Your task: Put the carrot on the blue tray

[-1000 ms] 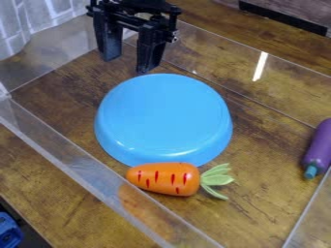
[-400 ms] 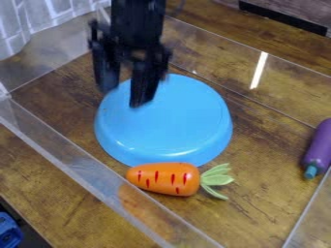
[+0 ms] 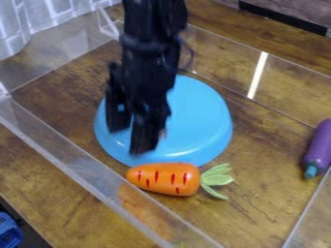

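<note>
The carrot point(image 3: 165, 179) is orange with dark stripes and light green leaves. It lies on the wooden table just in front of the blue tray point(image 3: 196, 112), a round light-blue dish. My black gripper point(image 3: 134, 136) hangs over the tray's front left part, a little behind and left of the carrot. It is blurred by motion. Its two fingers point(image 3: 119, 118) are apart and hold nothing.
A purple eggplant-like toy point(image 3: 318, 146) lies at the right edge. Clear plastic walls point(image 3: 65, 160) enclose the wooden table, with one running along the front left close to the carrot. A blue object point(image 3: 7, 232) shows at the bottom left corner.
My gripper has come from the back of the table forward and down over the blue tray toward the carrot. The carrot and tray have not moved.
</note>
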`<act>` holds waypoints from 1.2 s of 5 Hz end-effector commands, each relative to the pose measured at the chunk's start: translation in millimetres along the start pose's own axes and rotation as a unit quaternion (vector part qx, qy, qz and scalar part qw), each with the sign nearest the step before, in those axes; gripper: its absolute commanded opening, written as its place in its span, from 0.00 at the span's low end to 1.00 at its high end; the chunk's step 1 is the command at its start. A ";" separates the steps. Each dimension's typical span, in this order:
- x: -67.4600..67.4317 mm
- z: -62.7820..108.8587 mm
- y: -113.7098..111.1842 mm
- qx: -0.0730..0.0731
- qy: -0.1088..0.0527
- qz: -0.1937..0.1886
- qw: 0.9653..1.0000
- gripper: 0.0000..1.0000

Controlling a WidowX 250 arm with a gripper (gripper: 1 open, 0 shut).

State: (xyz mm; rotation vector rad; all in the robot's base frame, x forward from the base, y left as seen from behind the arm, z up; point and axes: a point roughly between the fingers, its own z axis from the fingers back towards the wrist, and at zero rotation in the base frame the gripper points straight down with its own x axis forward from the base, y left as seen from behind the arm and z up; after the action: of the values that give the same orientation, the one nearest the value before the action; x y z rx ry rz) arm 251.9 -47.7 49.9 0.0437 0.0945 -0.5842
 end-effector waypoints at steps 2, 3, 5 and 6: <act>16.6 -14.5 -11.3 0.054 -0.045 -0.126 0.990 1.00; 19.6 -25.3 -10.3 0.063 -0.053 -0.144 0.986 1.00; 21.2 -23.5 -10.1 0.071 -0.065 -0.154 0.983 1.00; 20.9 -22.2 -10.2 0.068 -0.069 -0.153 0.983 0.00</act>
State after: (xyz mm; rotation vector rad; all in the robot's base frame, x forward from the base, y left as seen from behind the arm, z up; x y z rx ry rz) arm 262.1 -61.8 18.0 0.1231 -0.0419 -0.8839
